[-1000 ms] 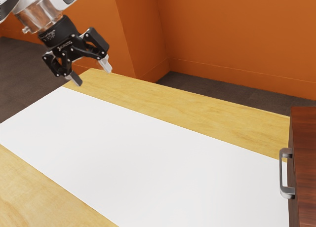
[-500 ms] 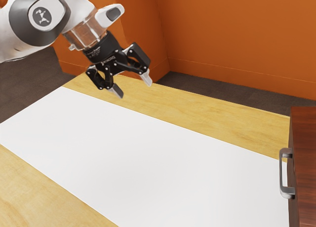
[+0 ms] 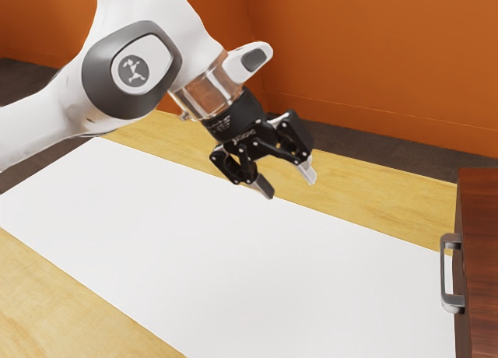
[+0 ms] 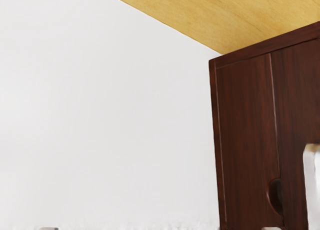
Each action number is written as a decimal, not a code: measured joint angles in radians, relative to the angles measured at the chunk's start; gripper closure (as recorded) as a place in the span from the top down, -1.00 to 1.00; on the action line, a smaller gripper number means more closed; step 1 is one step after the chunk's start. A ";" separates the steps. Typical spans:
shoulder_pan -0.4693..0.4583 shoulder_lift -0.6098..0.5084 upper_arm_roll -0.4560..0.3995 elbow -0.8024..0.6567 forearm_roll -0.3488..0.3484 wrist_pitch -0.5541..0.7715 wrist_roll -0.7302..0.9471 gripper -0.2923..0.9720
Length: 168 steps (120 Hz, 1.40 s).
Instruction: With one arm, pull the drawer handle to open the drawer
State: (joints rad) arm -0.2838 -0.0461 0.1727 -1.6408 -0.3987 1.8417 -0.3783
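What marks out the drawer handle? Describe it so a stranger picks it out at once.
Follow the wooden table with its white sheet to the exterior view's right edge, where a dark red-brown cabinet stands. On the cabinet's face toward the sheet sits the drawer handle: an upright grey metal bar, the one pale, shiny piece against that dark wood.

Bare white mat [image 3: 194, 249] btwn gripper [image 3: 289, 185] & drawer handle [image 3: 450, 274]: free path.
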 joint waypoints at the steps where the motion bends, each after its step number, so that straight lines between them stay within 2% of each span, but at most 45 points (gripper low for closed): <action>1: 0.000 0.001 -0.002 0.000 -0.003 -0.001 0.001 0.26; 34: -0.016 0.044 -0.026 0.002 -0.086 -0.009 0.011 0.23; 61: 0.030 0.086 -0.110 -0.001 -0.126 0.086 0.006 0.16; 84: -0.015 0.100 -0.154 -0.047 -0.169 0.170 0.002 0.12; 99: -0.046 0.115 -0.157 -0.057 -0.181 0.211 0.000 0.10; 124: -0.016 0.147 -0.157 -0.057 -0.187 0.271 -0.001 0.06; 168: -0.026 0.161 -0.195 -0.058 -0.209 0.332 -0.003 0.00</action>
State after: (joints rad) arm -0.3094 0.1151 -0.0222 -1.6985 -0.6076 2.1741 -0.3810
